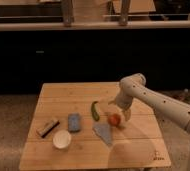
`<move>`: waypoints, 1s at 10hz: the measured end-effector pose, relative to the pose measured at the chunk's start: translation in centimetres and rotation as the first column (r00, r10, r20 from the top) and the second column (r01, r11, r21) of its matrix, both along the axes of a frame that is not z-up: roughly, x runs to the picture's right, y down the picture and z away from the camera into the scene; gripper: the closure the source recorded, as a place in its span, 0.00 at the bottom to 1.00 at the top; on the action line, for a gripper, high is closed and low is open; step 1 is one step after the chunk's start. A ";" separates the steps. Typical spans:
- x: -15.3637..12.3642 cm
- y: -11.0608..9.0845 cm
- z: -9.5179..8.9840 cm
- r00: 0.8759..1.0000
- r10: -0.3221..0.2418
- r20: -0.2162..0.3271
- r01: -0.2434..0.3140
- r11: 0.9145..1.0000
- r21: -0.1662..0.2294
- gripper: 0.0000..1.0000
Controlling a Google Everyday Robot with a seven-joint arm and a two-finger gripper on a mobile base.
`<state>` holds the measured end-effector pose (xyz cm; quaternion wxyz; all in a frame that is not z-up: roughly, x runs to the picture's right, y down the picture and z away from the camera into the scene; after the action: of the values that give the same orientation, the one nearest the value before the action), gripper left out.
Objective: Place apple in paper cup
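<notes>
- Apple: small, round, red-orange w/ a paler orange patch. Sits on the wooden table, right of centre.
- Apple has no clear long axis, looks approx. equal in all directions. Stem end: can't tell which way it faces.
- Apple lies just right of the green pepper and just above-right of a grey flat piece.
- Paper cup: white, round rim, pale inside. Upright, mouth up, front-left of table, well apart from the apple.
- Gripper: low over the table, right beside the apple on its upper-right. Contact w/ apple unclear. Spread or pressed together: spread.
- Blue-grey sponge lies btw. cup and pepper. Its long axis runs front-to-back.
- Small brown bar lies left of the sponge, angled.
</notes>
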<state>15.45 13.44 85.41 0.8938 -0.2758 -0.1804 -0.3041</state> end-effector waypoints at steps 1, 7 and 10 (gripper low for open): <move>-0.5 0.7 -0.9 1.000 -0.015 0.014 0.015 1.000 -0.001 0.20; -2.1 3.8 -1.5 0.997 -0.055 0.051 0.057 0.998 -0.039 0.20; -2.0 4.5 -0.7 0.997 -0.064 0.051 0.067 0.996 -0.056 0.20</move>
<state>13.48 17.95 84.71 0.8703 -0.2999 -0.2017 -0.3347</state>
